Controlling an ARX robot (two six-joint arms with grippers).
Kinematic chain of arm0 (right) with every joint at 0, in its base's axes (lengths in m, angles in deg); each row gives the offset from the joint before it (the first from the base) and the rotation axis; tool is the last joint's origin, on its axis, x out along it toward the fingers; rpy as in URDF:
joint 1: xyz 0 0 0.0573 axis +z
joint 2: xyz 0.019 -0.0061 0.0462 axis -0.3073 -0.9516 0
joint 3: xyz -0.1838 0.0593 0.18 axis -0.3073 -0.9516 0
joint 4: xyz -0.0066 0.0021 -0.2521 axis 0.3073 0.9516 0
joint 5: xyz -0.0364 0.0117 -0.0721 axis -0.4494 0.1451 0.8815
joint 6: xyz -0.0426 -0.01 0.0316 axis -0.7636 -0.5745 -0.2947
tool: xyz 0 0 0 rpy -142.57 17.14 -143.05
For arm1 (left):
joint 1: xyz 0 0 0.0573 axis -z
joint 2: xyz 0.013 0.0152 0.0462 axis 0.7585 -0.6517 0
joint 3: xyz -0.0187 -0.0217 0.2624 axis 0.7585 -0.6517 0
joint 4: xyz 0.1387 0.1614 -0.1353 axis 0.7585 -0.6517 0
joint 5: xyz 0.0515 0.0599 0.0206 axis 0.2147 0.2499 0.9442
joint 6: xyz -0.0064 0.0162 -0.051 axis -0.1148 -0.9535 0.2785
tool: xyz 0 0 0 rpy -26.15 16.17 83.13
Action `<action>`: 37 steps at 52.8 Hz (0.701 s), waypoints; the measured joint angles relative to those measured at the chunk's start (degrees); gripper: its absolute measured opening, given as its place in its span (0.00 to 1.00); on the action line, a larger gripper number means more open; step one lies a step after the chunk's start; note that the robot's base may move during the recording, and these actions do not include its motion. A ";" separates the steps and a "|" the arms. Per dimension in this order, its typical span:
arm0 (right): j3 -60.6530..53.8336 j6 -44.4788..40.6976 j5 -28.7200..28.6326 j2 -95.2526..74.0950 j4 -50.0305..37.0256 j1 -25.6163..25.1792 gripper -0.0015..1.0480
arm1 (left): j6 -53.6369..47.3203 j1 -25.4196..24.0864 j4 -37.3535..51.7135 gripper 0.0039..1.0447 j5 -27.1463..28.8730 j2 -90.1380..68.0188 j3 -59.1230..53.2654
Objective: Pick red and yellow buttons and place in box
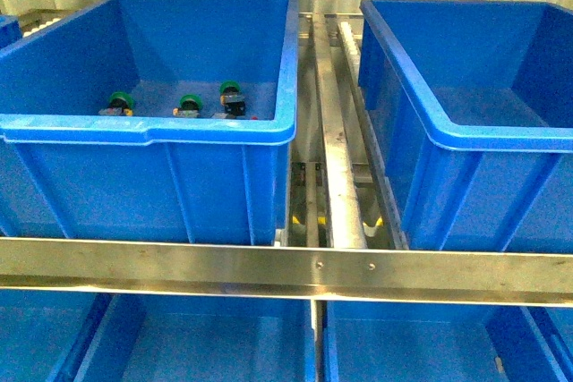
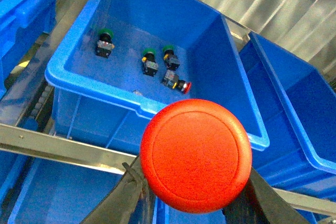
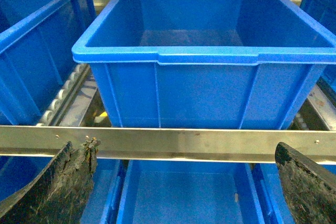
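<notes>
**One red button in the gripper, one more in the box, nothing delivered yet**

Held a red button (image 2: 196, 156) in the left gripper (image 2: 194, 195), with dark fingers (image 2: 131, 195) pinched on the body beneath the broad round cap, up and clear of the left box (image 2: 68, 77). Kept the right gripper (image 3: 182, 174) spread wide with nothing between its fingers, facing the right box (image 3: 173, 56) across the steel rail (image 3: 168, 142).

Counted a second red button (image 2: 183, 86) lying on its side on the floor of the left box. Placed it, in the front view, at about 4 o'clock of the green switches (image 2: 149, 61) and just beside the nearest of the three. Found no yellow button in any view.

Spotted no button in the right box, at 3 o'clock of the left one, though its near wall hid part of the floor in the front view.

Judged the job early on: first pick made, carry and drop not yet done, then the second red button to fetch. Could not tell for certain which box was the target, and took the right box as likeliest. Expected the green switches to be left alone.
</notes>
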 joint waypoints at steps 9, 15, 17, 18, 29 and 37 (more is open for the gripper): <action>0.00 0.00 -0.02 0.02 0.00 0.00 0.94 | 2.14 1.16 8.52 0.25 -1.77 -4.94 -1.01; 0.00 0.00 0.00 0.02 0.00 0.00 0.94 | 7.67 3.15 17.79 0.25 -0.24 -14.73 0.85; 0.00 0.00 0.00 0.04 0.00 0.00 0.94 | 10.38 4.15 20.76 0.25 -0.55 -18.88 2.62; 0.00 0.00 0.00 0.04 0.00 0.00 0.94 | 11.50 4.79 22.32 0.25 -0.74 -20.90 3.67; 0.00 0.00 0.00 0.04 0.00 0.00 0.94 | 24.46 16.11 35.39 0.25 -4.39 -36.28 16.61; 0.00 0.00 0.00 0.04 0.00 0.00 0.94 | 25.81 28.83 34.56 0.24 -3.41 -44.92 29.14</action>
